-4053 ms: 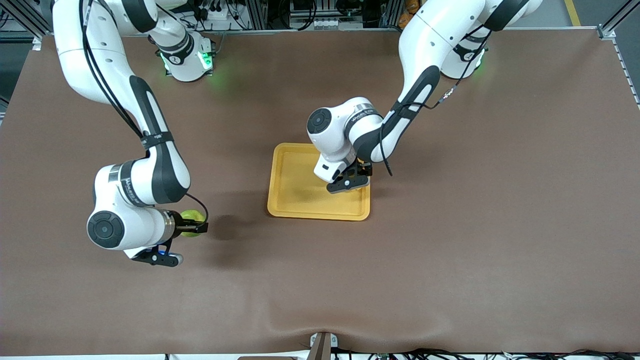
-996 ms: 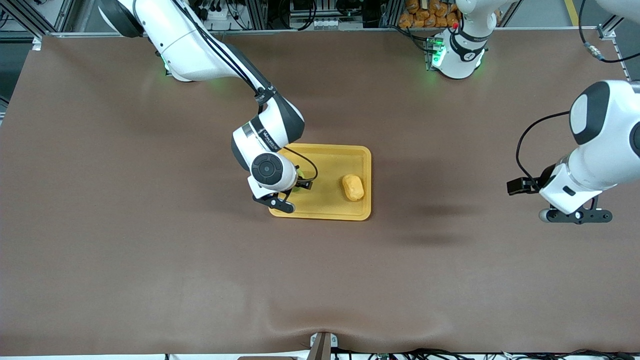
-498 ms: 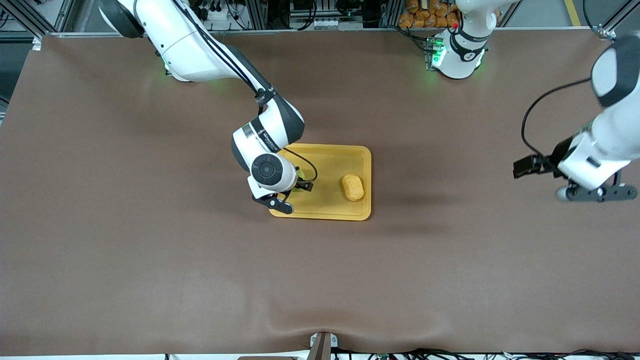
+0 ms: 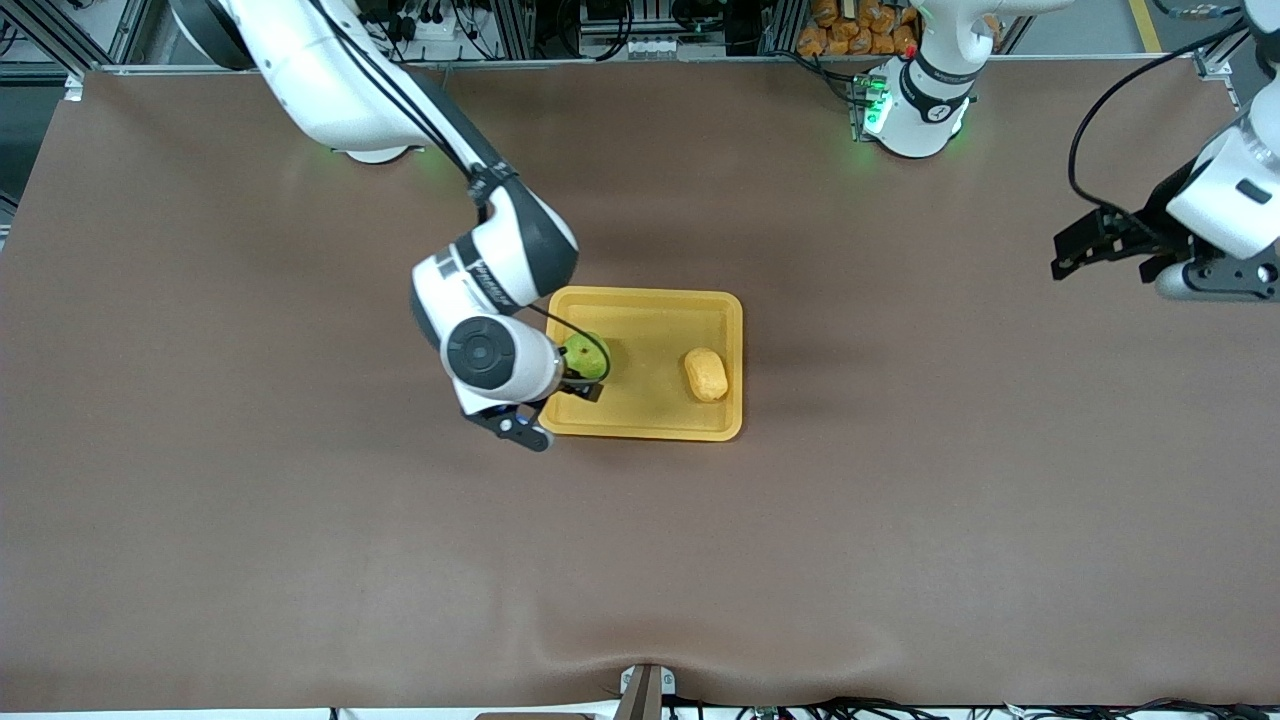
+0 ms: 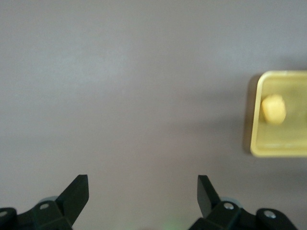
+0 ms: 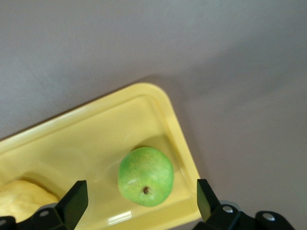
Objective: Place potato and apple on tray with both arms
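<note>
The apple (image 4: 585, 357) lies in the tray (image 4: 650, 425) at the end toward the right arm. The right gripper (image 4: 560, 385) hangs just above it with fingers (image 6: 72, 201) spread, gripping nothing. The potato (image 4: 706, 374) lies in the same tray, toward the left arm's end and apart from the apple.

The left gripper (image 4: 1110, 245), fingers (image 5: 76, 191) also spread and empty, is over bare table (image 4: 900, 520) near the left arm's end, well apart from the tray.

The right wrist view shows the apple free between the spread fingers, its stem dimple facing up; the front view half hides it under the wrist.

A second ago the right gripper was clamped low over the apple; it has since released and risen. The left arm has drawn farther off toward its base.
</note>
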`<move>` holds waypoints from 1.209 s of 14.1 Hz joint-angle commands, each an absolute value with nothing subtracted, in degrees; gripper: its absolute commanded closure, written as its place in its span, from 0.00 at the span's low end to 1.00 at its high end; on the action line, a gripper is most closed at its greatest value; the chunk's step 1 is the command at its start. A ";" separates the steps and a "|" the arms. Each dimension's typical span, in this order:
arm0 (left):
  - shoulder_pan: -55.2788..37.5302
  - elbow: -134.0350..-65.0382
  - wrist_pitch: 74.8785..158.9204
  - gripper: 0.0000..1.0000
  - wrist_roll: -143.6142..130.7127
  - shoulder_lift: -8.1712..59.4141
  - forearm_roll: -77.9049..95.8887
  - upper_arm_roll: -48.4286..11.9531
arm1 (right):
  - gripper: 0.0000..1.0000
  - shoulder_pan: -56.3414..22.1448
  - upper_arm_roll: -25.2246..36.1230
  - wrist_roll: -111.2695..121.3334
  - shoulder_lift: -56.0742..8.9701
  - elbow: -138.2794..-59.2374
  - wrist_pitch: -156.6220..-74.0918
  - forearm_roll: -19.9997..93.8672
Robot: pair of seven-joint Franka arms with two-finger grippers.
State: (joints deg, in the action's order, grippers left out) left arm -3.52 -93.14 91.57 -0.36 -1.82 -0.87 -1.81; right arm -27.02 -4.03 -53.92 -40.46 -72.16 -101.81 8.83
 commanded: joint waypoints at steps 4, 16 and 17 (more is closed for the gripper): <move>-3.87 -94.22 87.45 0.00 5.19 -4.74 -1.05 -0.44 | 0.00 -20.23 -4.39 -54.41 -39.64 -62.14 -89.58 8.88; -3.96 -93.60 88.07 0.00 2.37 -4.66 -0.27 -0.88 | 0.00 -1.59 -4.39 -37.91 -25.77 -62.05 -79.56 9.14; -3.96 -93.60 87.81 0.00 2.81 -4.66 -0.35 -0.88 | 0.00 -1.06 -4.22 -35.53 -23.84 -62.14 -78.24 8.88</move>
State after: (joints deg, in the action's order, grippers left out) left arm -3.86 -93.30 88.08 3.04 -3.74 -1.17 -1.08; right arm -2.81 -3.51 -39.37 -28.07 -60.92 -80.42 8.80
